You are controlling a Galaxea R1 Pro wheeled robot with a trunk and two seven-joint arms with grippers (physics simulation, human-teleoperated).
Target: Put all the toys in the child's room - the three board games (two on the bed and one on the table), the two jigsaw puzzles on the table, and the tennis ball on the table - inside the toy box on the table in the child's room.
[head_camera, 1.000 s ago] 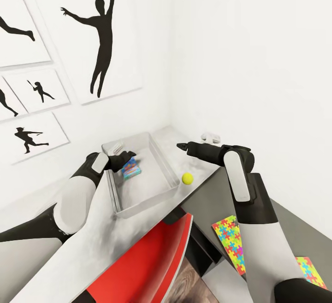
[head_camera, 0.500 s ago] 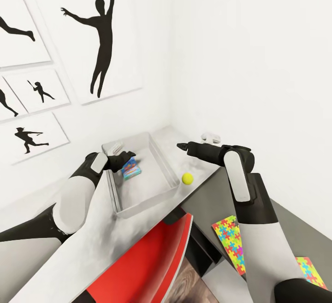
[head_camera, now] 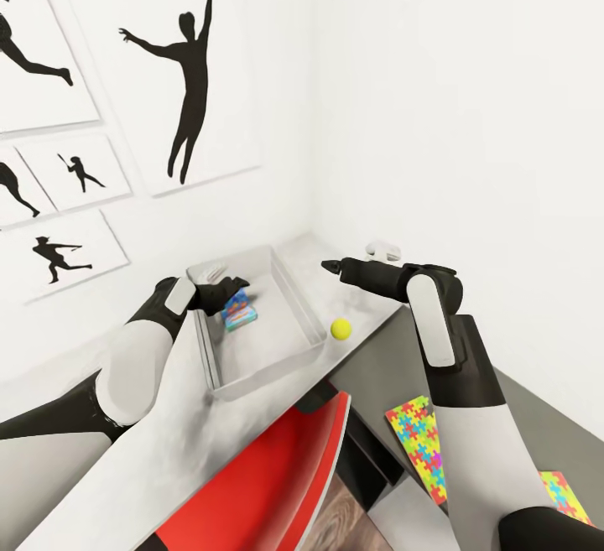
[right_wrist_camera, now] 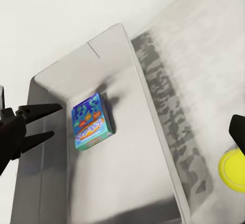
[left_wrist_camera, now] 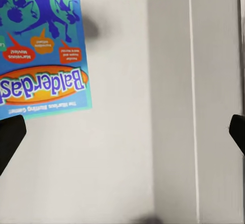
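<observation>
Blue game (head_camera: 239,309) lies released in the box (head_camera: 294,304), left gripper (head_camera: 236,286) spread empty above it; next, the open, empty right gripper (head_camera: 329,265) takes the ball (head_camera: 340,329) beside the box.

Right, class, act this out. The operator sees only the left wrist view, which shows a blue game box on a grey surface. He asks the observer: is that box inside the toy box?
Observer: Yes. In the right wrist view, the blue board game lies flat on the floor of the toy box.
Operator: Is my left gripper gripping it?
Observer: No. The left gripper is open beside the game, above the toy box's floor.
Operator: Which toy is nearest outside the box?
Observer: The tennis ball. In the head view it sits on the table just outside the toy box's wall.
</observation>
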